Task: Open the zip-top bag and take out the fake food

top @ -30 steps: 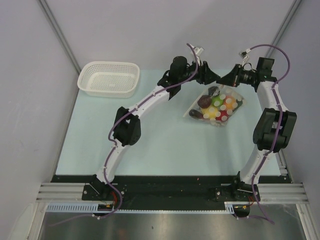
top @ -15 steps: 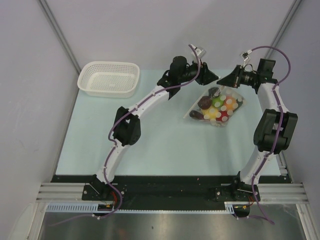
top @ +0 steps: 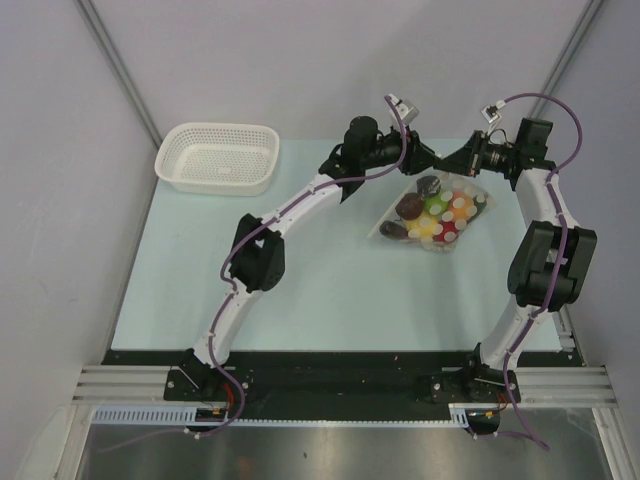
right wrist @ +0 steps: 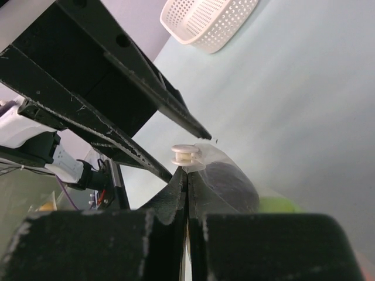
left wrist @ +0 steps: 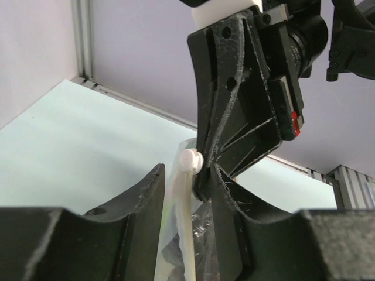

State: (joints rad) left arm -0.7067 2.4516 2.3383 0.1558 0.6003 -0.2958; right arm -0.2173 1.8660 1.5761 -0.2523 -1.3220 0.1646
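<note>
The zip-top bag lies on the far right part of the table, with the fake food inside it, and both arms reach to its far edge so that the 2 grippers meet tip to tip there. This placing looks deliberate: one hand anchors the plastic while the other works the closure.

The right gripper is closed tight and appears to pinch the thin film of the bag right beside the white slider. The left gripper stands partly spread, its 2 fingers either side of the zip strip without clamping it. It is probably lined up to catch the slider or strip.

The overhead view shows only 2 black tips nearly touching above the bag. The left wrist view reveals the strip standing between the spread fingers. The right wrist view shows the slider just past the shut fingertips, and the white basket well apart.
</note>
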